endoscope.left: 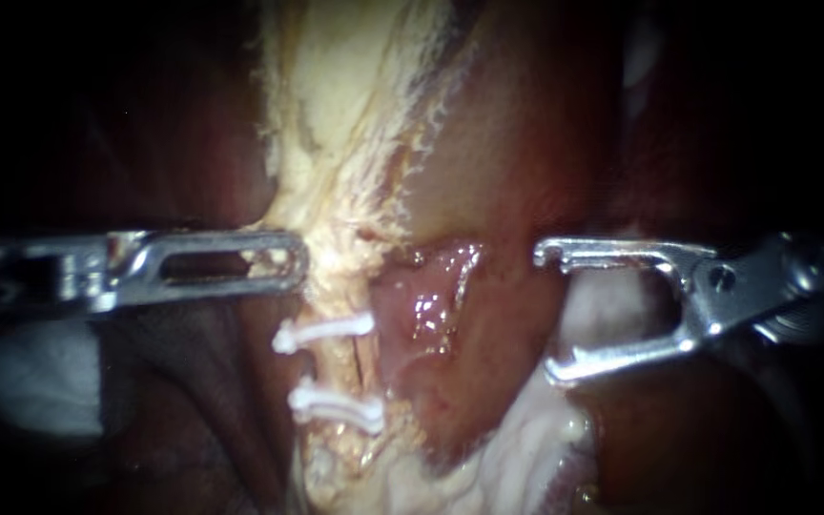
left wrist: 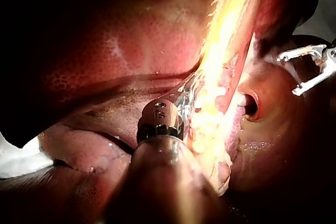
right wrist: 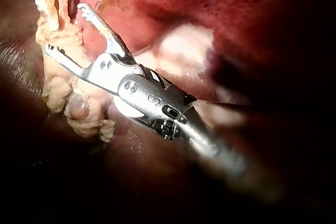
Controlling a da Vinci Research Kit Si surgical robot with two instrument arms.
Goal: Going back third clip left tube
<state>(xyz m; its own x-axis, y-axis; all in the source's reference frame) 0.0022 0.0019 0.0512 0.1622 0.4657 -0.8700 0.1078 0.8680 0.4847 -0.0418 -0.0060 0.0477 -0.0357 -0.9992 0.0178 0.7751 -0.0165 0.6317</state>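
Note:
Two white clips, an upper one [endoscope.left: 322, 331] and a lower one [endoscope.left: 336, 404], lie across a pale yellow tube [endoscope.left: 339, 367] in the middle of the endoscope view. My left instrument [endoscope.left: 283, 257] reaches in level just above them, its slotted jaws shut on the pale fatty tissue [endoscope.left: 336, 191] at the strand's edge. In the left wrist view its jaws [left wrist: 185, 92] are buried in that yellow tissue [left wrist: 220, 51]. My right instrument [endoscope.left: 545, 313] stands apart to the right of the clips, jaws wide open and holding nothing; the same shows in its own view [right wrist: 64, 28] and from across [left wrist: 287, 74].
Glistening pink tissue [endoscope.left: 426, 305] lies between the clipped tube and my right instrument. Dark red liver [endoscope.left: 193, 143] surrounds the field. White gauze [endoscope.left: 30, 381] sits under the left shaft. Pale tissue [endoscope.left: 526, 439] spreads below the right jaws.

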